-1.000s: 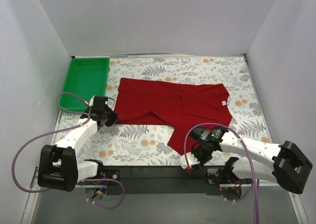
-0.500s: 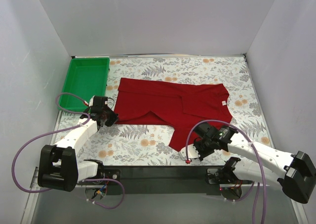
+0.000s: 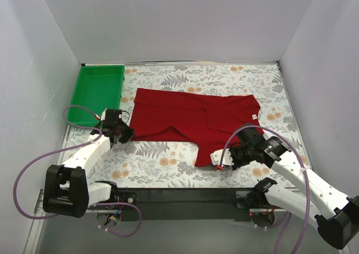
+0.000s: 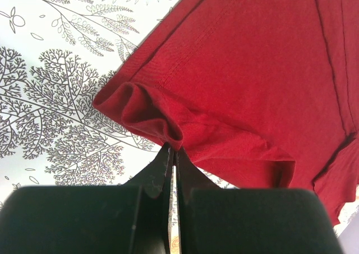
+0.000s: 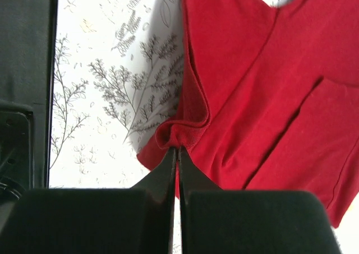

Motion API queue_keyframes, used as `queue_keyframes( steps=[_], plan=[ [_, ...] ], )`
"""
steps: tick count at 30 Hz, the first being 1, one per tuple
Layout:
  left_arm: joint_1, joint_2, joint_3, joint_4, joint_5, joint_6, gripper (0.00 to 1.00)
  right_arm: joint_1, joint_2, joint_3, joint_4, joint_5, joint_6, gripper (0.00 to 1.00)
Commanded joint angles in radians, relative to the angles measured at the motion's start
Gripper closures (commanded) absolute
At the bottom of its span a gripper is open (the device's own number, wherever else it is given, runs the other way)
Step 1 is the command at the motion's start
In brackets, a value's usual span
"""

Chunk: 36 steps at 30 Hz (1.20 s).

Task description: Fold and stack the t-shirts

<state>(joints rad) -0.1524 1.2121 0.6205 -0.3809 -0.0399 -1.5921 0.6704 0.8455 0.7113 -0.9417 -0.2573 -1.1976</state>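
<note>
Left hand (image 4: 174,150) and right hand (image 5: 178,148) each pinch an edge of the plain dark red cloth t-shirt (image 3: 196,116). Presumably to fold it

top external: fixed, high behind both arm bases, looking down on the whole table (image 3: 151,158). left wrist: very near, sighting past the left gripper (image 4: 173,151) onto the t-shirt (image 4: 252,58) edge. right wrist: equally near, past the right gripper (image 5: 178,151) onto its near corner. all three share t-shirt and leaf-print tabletop.

Light was bright, even and diffuse in all views; shadows on the tabletop (image 3: 151,158) were faint and soft-edged; focus was crisp overall.
</note>
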Motion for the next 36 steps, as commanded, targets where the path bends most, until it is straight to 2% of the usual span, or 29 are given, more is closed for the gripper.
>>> queue_keyframes(
  steps=[1,7,15,19,27,36],
  plan=[
    [0.007,-0.036,0.008,0.004,0.006,0.012,1.0,-0.028,-0.026,0.037,-0.032,-0.004,-0.002,0.99],
    [0.01,-0.042,0.01,0.002,0.002,0.011,1.0,-0.081,-0.051,0.094,-0.045,0.049,0.0,0.99],
    [0.024,-0.045,0.022,-0.003,-0.003,-0.003,1.0,-0.146,-0.066,0.232,-0.081,0.007,0.016,0.99],
    [0.03,-0.042,0.033,-0.003,-0.002,-0.006,1.0,-0.173,-0.072,0.252,-0.078,0.006,0.027,0.99],
    [0.047,-0.046,0.033,-0.004,0.005,-0.009,1.0,-0.218,-0.097,0.244,-0.025,0.099,0.053,0.99],
    [0.074,-0.043,0.05,0.002,0.038,-0.028,1.0,-0.255,-0.086,0.316,0.026,0.15,0.09,0.99]
  ],
)
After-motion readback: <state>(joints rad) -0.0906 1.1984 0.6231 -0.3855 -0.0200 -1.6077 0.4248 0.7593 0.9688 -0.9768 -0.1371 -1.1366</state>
